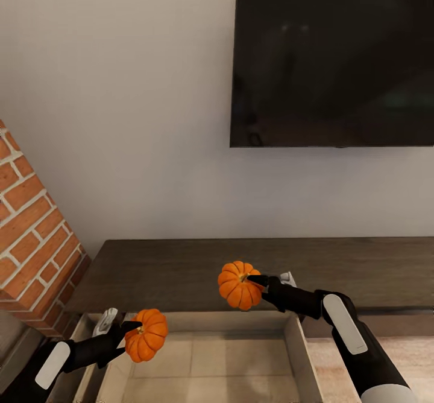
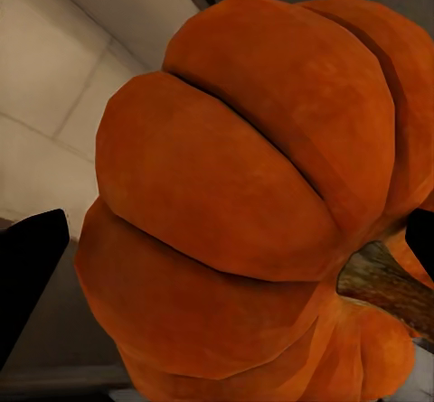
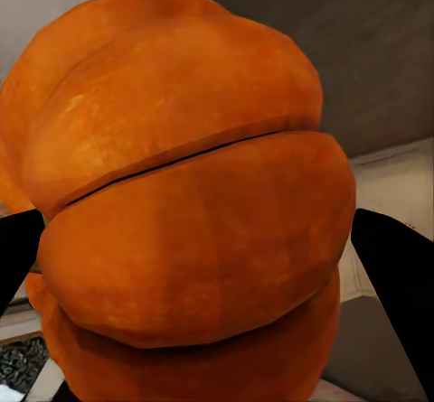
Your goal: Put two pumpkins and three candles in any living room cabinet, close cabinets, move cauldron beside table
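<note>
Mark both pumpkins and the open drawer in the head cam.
left pumpkin point(image 1: 146, 335): head view, middle of its ribbed side, held in the left claw.
right pumpkin point(image 1: 238, 285): head view, orange body beside the stem.
open drawer point(image 1: 299, 345): head view, its right wall.

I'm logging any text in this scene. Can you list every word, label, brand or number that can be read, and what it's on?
None can be read. The dark wall screen is blank, the cabinet top and its open drawer carry no label, and the pumpkin in the right claw and the pumpkin in the left claw bear no markings.
</note>
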Tool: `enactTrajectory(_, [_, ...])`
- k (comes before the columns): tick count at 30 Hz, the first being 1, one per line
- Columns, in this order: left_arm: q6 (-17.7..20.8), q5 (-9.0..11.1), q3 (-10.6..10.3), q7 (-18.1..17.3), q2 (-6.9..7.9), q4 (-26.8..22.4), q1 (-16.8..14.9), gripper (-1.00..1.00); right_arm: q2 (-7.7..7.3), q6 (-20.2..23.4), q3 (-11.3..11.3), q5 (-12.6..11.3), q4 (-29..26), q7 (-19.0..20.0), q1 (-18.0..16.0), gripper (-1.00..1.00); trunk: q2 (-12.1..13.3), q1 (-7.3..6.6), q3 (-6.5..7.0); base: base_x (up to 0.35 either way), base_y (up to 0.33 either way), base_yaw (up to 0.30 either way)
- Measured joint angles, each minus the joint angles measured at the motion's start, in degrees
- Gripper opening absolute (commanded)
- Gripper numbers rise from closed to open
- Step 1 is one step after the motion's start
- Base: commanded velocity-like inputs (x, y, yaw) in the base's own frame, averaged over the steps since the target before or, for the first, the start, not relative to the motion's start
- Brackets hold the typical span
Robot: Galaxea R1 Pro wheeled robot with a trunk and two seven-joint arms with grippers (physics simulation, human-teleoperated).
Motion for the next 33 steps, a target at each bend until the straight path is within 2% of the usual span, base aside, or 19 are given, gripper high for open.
enactTrajectory(2, [0.0, -0.1, 0.0, 0.0, -0.05, 0.0, 0.0, -1.0, -0.05, 0.0, 0.8, 0.2, 0.0, 0.0, 0.0, -1.0, 0.0, 0.01, 0.0, -0.139, 0.003, 0.0])
enactTrajectory(8, [0.0, 0.1, -0.3, 0.1, -0.06, -0.1, 0.0, -1.0, -0.07, -0.1, 1.2, 0.2, 0.1, 0.0, 0.0, -1.0, 0.0, 0.01, 0.0, -0.093, 0.001, 0.0])
enactTrajectory(12, [-0.2, -1.9, -0.9, 0.1, -0.11, 0.0, 0.0, -1.0, 0.03, 0.0, 1.7, 0.5, 0.1, -0.9, 0.0, -1.0, 0.0, 0.0, 0.0, -0.084, 0.0, 0.0])
enactTrajectory(13, [-0.4, -2.4, -0.9, 0.1, -0.18, 0.0, 0.0, -1.0, 0.04, 0.0, 2.4, 1.3, 0.2, -1.9, 0.0, -1.0, 0.0, 0.0, 0.0, -0.02, 0.0, 0.0])
enactTrajectory(16, [-2.6, -4.4, -1.1, 0.2, -0.49, -0.1, 0.0, -1.0, 0.06, 0.0, 5.0, 5.7, 0.6, -7.2, 0.0, -1.0, 0.0, -0.01, 0.0, -0.009, 0.0, 0.0])
enactTrajectory(20, [-3.8, -9.0, -1.2, 1.5, -0.82, 0.0, 0.0, -1.0, 0.56, 0.2, 8.3, 8.1, 0.8, -15.6, 0.0, -1.0, 0.0, -0.01, -0.01, -0.002, 0.0, 0.0])
enactTrajectory(22, [-4.0, -10.8, -1.3, 3.8, -1.82, 0.0, 0.0, -1.0, 1.63, 0.1, 10.3, 8.1, 0.8, -19.8, 0.0, -1.0, 0.0, -0.01, -0.01, 0.0, 0.0, 0.0])
enactTrajectory(26, [-5.1, -11.0, -1.3, 9.9, -4.36, -0.4, -0.1, -1.0, 4.11, 0.1, 11.4, 7.5, 0.8, -22.8, 0.0, -1.0, 0.0, -0.01, 0.0, 0.0, 0.0, 0.0])
enactTrajectory(28, [-6.6, -11.3, -1.7, 14.4, -6.47, -1.4, -0.1, -1.0, 5.31, 0.0, 12.2, 7.9, 0.9, -24.9, 0.0, -1.0, 0.0, -0.01, 0.0, 0.0, 0.0, 0.0])
enactTrajectory(30, [-7.9, -11.8, -3.0, 18.8, -8.73, -2.5, -0.1, -1.0, 6.3, -0.1, 13.3, 8.2, 0.9, -27.0, 0.0, -1.0, 0.0, -0.01, -0.01, 0.0, 0.0, 0.0])
enactTrajectory(31, [-8.8, -12.7, -4.5, 21.5, -10.13, -2.9, -0.1, -1.0, 6.96, -0.1, 14.1, 8.5, 0.9, -28.0, 0.0, -1.0, 0.0, -0.01, -0.01, 0.0, 0.0, 0.0])
enactTrajectory(33, [-10.5, -13.0, -6.2, 23.6, -11.5, -3.3, -0.1, -1.0, 7.85, -0.3, 15.2, 8.2, 1.0, -28.7, 0.0, -1.0, 0.0, -0.01, 0.0, 0.0, 0.0, 0.0])
